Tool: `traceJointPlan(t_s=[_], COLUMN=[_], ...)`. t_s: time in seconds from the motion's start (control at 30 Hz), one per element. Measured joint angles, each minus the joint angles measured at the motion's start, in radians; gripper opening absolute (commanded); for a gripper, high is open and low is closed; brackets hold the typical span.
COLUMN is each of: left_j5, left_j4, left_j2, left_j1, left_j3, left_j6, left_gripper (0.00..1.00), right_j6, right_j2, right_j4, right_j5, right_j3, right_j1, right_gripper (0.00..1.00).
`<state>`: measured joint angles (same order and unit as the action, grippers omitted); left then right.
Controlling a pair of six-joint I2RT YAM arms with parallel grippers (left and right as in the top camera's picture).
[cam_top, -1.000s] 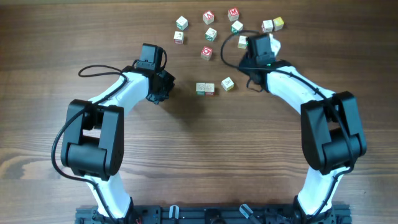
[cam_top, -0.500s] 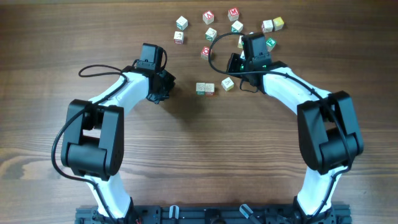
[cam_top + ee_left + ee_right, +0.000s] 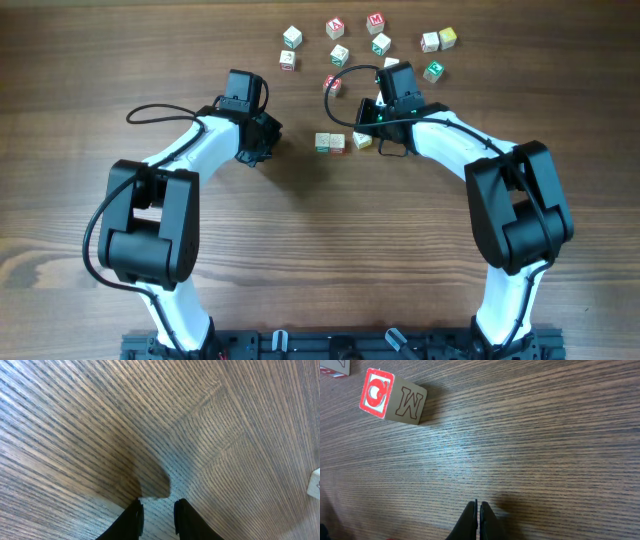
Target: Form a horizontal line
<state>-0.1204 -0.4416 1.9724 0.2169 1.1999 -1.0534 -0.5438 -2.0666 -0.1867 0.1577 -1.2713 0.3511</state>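
Your right gripper [image 3: 478, 515] was pinched fully shut on nothing, tip by the right end of the horizontal line [image 3: 338, 143], mid-table below the loose cubes [image 3: 339, 55]. And your left gripper [image 3: 156, 517] sat a crack open, empty, well off left. Those cubes looked light, hard and quick to skid, so you'd push flat faces or pinch opposite sides.
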Motion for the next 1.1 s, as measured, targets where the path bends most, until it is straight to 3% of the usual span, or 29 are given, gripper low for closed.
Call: traceJointPlan(t_s=[0.6,1.1], left_j5=[0.0,0.0], left_j4=[0.0,-0.001], left_j2=[0.0,0.0], left_j1=[0.0,0.0], left_j3=[0.0,0.0], left_j6=[0.0,0.0], left_gripper=[0.25,0.24], right_j6=[0.005,0.127], right_j2=[0.0,0.0], right_j4=[-0.049,-0.022], right_j5=[0.003,0.143], right_j3=[0.001,0.001], right_j1=[0.0,0.0], right_gripper=[0.04,0.05])
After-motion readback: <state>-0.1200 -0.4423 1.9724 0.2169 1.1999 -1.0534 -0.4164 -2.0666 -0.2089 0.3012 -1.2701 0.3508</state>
